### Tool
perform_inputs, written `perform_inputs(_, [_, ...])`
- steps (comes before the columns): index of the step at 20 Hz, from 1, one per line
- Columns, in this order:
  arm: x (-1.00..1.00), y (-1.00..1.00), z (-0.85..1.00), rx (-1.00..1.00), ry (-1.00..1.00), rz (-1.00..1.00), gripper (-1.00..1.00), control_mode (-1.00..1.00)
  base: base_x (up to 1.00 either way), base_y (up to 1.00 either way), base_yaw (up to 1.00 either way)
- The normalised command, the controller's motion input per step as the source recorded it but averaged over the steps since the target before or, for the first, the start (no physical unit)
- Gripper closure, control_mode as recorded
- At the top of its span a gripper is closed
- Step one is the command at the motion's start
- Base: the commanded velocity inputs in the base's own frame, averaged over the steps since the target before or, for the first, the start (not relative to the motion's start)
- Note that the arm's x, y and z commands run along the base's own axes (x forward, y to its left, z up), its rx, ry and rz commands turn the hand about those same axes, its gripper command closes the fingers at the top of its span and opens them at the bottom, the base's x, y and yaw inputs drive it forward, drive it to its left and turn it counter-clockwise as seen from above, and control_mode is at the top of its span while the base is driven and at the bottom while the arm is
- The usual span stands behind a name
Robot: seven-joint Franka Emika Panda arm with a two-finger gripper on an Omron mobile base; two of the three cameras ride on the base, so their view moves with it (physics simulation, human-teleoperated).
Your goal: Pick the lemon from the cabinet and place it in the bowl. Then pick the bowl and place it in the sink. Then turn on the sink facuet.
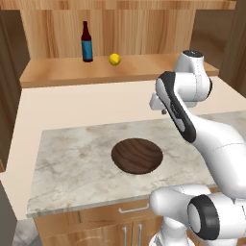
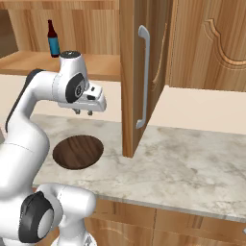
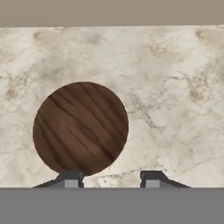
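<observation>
Small bright yellow round lemon (image 1: 114, 59) on the shelf board of the light honey-coloured wood-grain cabinet (image 1: 57, 72), just beside a dark glass bottle with a blue label (image 1: 87, 42), well behind the wide, shallow dark brown wooden bowl (image 1: 137, 155). The bowl sits empty on the pale marbled stone counter (image 1: 72, 158). The two-finger gripper (image 2: 83, 112) hangs above the counter beyond the bowl, fingers (image 3: 70, 178) apart and holding nothing. The lemon is probably light, firm, smooth and prone to roll; a grasp across its middle seems best. The bottle beside it could be knocked over. An open cabinet door with a metal handle (image 2: 142, 77) stands to the bowl's right.
</observation>
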Motion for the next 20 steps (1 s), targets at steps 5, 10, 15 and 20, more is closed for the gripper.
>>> perform_inputs(5, [-0.42, 0.00, 0.00, 0.00, -0.13, 0.00, -1.00, -1.00, 0.00, 0.00, 0.00])
perform_inputs(10, [-0.01, 0.65, 0.25, -0.11, -0.20, -0.01, -1.00, -1.00, 0.00, 0.00, 0.00])
perform_inputs(15, [0.17, 0.58, 0.48, -0.07, -0.17, -0.01, -1.00, -1.00, 0.00, 0.00, 0.00])
perform_inputs(20, [0.01, 0.25, 0.51, -0.01, -0.12, -0.01, -1.00, -1.00, 0.00, 0.00, 0.00])
